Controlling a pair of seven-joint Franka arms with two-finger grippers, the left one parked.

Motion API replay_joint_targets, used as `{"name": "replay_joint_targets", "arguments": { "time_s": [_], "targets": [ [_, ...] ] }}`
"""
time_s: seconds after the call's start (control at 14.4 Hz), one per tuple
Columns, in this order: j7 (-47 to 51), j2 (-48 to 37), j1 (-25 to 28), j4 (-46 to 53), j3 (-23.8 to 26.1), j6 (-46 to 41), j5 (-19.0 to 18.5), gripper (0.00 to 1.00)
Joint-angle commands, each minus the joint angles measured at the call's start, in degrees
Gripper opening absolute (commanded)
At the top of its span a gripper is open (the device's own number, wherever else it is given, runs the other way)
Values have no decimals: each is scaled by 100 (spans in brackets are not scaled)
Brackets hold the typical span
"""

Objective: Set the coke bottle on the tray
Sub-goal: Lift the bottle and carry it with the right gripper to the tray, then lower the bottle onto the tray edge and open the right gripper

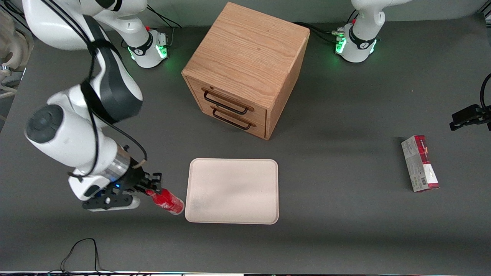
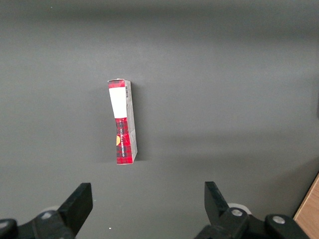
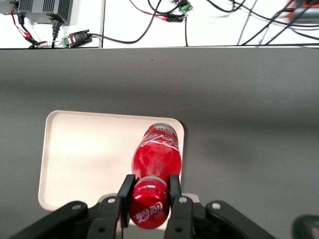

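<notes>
The gripper [image 1: 150,188] was clamped on the coke bottle [image 1: 167,201] just below its red cap, holding it tilted, base toward the tray [image 1: 232,191] and right at the tray's edge on the working arm's end. I judged the bottle stiff, light and smooth-skinned, so the neck seemed the sensible place to hold. The right wrist view showed its fingers [image 3: 125,190] pinching either side of the neck; the front view showed the tray bare and the bottle not yet over it.
</notes>
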Motion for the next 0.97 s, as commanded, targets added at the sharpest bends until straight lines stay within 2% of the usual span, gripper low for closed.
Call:
{"name": "replay_joint_targets", "arguments": {
  "time_s": [0.0, 0.21, 0.9],
  "targets": [
    [74, 620, 84, 261, 28, 479, -151, 0],
    [92, 798, 164, 51, 28, 516, -345, 0],
    [101, 859, 226, -223, 2, 490, -354, 0]
  ]
}}
